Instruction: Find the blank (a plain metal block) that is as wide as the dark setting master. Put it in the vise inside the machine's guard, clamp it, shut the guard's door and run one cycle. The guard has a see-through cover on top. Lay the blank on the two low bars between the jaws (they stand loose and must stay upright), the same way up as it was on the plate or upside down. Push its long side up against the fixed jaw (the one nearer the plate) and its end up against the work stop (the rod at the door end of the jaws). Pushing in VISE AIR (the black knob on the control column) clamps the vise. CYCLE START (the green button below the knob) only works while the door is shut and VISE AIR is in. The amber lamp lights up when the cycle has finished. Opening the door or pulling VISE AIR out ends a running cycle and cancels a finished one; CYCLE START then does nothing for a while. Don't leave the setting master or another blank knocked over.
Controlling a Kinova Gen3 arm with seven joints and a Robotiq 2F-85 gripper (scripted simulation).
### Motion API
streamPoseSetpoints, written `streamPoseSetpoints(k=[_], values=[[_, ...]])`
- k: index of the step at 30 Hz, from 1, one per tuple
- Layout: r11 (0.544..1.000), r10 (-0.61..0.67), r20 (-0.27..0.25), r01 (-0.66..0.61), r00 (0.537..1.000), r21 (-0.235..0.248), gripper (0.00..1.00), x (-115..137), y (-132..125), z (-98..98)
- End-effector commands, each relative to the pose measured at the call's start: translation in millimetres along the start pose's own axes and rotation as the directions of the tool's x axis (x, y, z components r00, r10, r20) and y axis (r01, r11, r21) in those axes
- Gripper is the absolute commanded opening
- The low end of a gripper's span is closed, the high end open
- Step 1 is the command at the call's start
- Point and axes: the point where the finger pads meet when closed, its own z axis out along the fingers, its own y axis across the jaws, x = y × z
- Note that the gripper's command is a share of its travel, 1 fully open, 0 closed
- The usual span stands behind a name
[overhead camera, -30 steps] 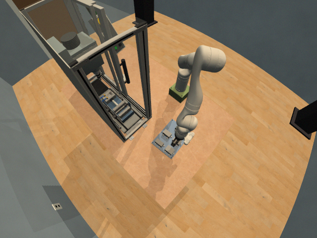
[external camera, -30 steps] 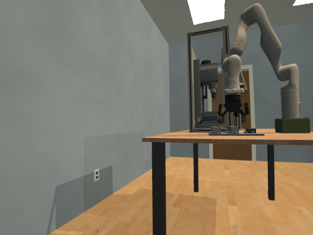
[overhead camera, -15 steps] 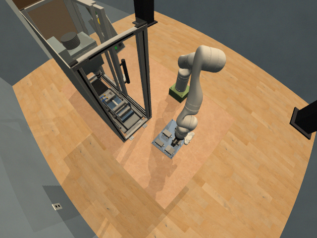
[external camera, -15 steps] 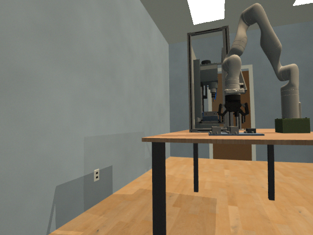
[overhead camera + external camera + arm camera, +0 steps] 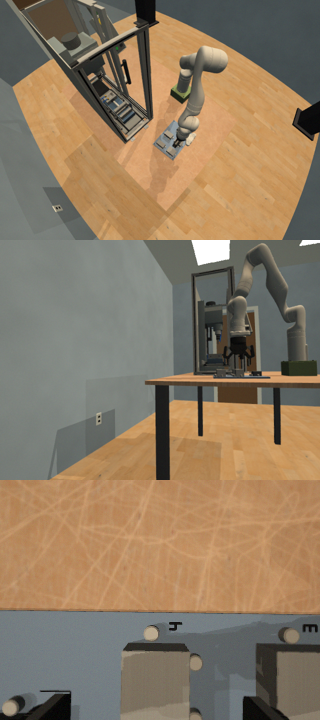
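Lighting's pretty decent here tbh. In the exterior view two white ceiling panels [image 5: 212, 251] [image 5: 310, 242] are totally blown out, while the ceiling around them stays a dull gray. Top view has the wood floor [image 5: 240, 165] [image 5: 232, 420] nice and bright, with soft overlapping shadows on the table [image 5: 201, 165] [image 5: 180, 379] and some see-through-looking dark patches on the blue-gray wall [image 5: 23, 155] [image 5: 103, 330]. That view bows hard at the edges too, straight floor lines go curvy. Wrist cam's evenly lit, warm up top, with shadow bands across the blue plate [image 5: 60, 650]. Small stuff inside the machine is kinda dark and jaggy, but I don't see any motion blur.
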Motion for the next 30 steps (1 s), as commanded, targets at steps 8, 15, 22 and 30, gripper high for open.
streamPoseSetpoints(k=[8,15,22,30], values=[[1.000,0.000,0.001,0.000,1.000,0.002,1.00,0.0,0.2,4.3],[1.000,0.000,0.001,0.000,1.000,0.002,1.00,0.0,0.2,4.3],[1.000,0.000,0.002,0.000,1.000,0.003,1.00,-1.0,-1.3,6.1],[1.000,0.000,0.001,0.000,1.000,0.002,1.00,-1.0,-1.1,8.1]])
